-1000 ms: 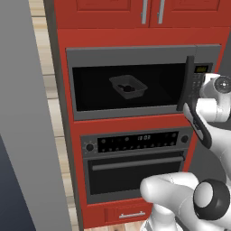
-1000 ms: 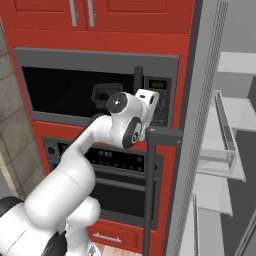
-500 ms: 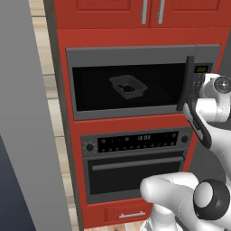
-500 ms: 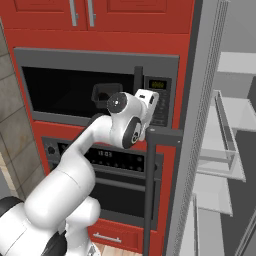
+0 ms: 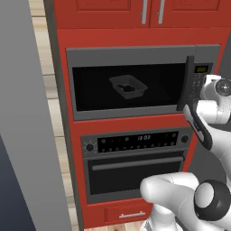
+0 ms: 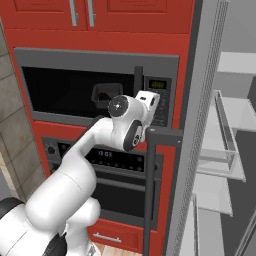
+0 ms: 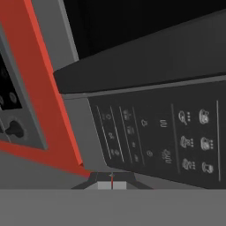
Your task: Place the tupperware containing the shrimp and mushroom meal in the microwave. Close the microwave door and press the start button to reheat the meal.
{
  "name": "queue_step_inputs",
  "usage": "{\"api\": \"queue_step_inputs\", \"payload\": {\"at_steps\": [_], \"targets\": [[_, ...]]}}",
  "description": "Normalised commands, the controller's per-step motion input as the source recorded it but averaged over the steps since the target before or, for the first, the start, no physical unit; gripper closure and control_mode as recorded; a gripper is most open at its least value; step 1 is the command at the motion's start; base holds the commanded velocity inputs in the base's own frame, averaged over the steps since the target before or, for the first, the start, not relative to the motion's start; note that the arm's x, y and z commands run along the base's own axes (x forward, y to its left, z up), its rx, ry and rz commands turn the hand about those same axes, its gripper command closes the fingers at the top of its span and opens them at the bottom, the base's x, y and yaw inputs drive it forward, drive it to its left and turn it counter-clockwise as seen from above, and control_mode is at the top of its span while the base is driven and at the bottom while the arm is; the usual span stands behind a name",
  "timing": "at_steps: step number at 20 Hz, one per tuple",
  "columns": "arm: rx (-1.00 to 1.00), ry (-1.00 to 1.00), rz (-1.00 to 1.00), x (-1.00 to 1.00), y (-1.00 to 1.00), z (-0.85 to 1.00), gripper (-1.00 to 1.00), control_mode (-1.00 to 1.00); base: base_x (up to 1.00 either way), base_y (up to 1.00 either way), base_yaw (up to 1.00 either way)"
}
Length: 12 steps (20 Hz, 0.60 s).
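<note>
The tupperware [image 5: 128, 86] sits inside the microwave [image 5: 140, 80], seen through the dark window of the closed microwave door [image 5: 128, 85]. My gripper [image 6: 150, 102] is pressed up close to the keypad panel [image 7: 159, 134]; I cannot tell how wide its jaws stand.

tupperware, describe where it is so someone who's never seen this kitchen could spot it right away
Look at the red cabinet column with two grey appliances stacked in it. The upper one is the microwave, and behind its dark door window sits the tupperware, a small clear tray with dark food in it. It is the only thing inside; the oven below has a horizontal handle.
</note>
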Motion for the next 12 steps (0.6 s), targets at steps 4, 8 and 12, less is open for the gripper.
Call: {"api": "queue_step_inputs", "payload": {"at_steps": [4, 8, 12], "targets": [[0.0, -0.17, 0.0, 0.0, 0.0, -0.14, 1.0, -1.0, 0.0, 0.0, 0.0], [0.0, -0.19, 0.01, 0.0, -0.02, -0.04, 1.0, -1.0, 0.0, 0.0, 0.0], [0.0, -0.1, 0.04, 0.0, -0.11, 0.0, 1.0, -1.0, 0.0, 0.0, 0.0]]}}
